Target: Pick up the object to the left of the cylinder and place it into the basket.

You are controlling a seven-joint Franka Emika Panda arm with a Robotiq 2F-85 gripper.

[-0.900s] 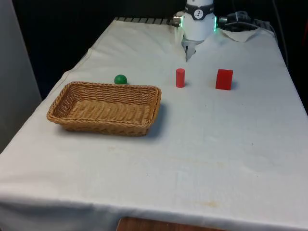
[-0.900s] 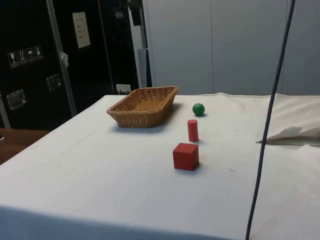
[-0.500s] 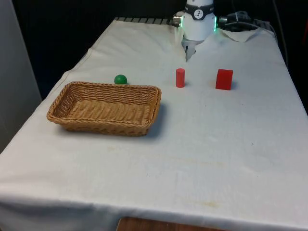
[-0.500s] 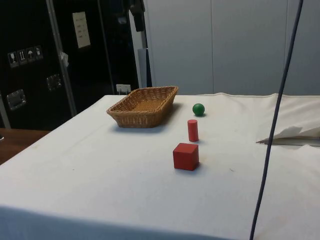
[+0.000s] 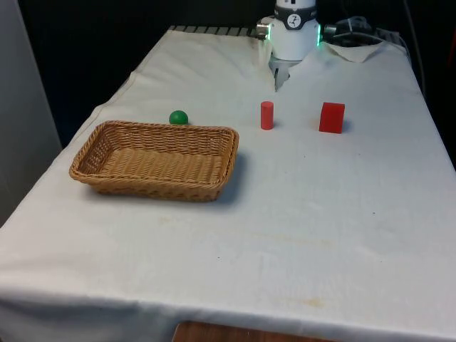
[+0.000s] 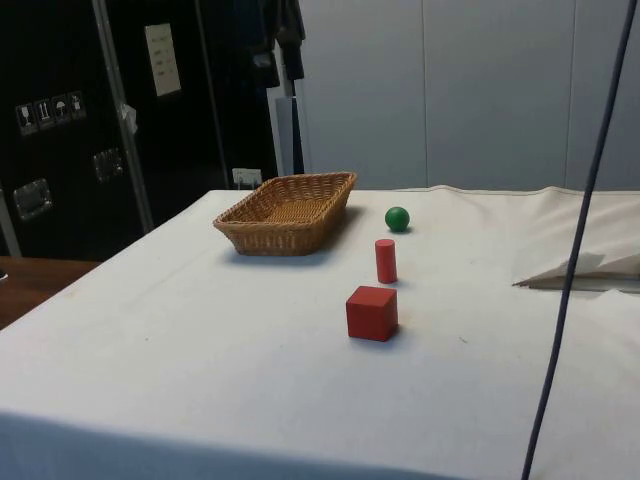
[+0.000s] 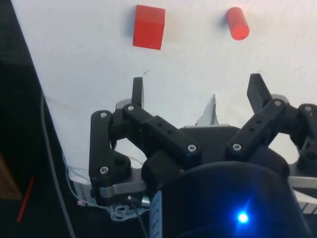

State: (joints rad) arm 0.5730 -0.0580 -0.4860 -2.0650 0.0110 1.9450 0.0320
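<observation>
A small green ball (image 5: 178, 117) (image 6: 397, 218) lies on the cloth just behind the far rim of the wicker basket (image 5: 206, 132) (image 6: 290, 212), to the front view's left of the upright red cylinder (image 5: 266, 115) (image 6: 386, 260) (image 7: 237, 23). My gripper (image 7: 197, 91) hangs high over the table's far end, open, with nothing between its fingers (image 7: 137, 92); the cylinder and a red cube lie well ahead of it on the cloth.
A red cube (image 5: 331, 117) (image 6: 372, 312) (image 7: 149, 33) stands to the front view's right of the cylinder. The robot's base (image 5: 293, 32) rises at the table's far end. A dark cable (image 6: 580, 230) hangs across the side view's right. Crumpled cloth (image 6: 590, 268) lies near the base.
The hanging cable has swung to the right in the side view, and the dark arm part at the top there has shifted right. The objects on the table have not moved.
</observation>
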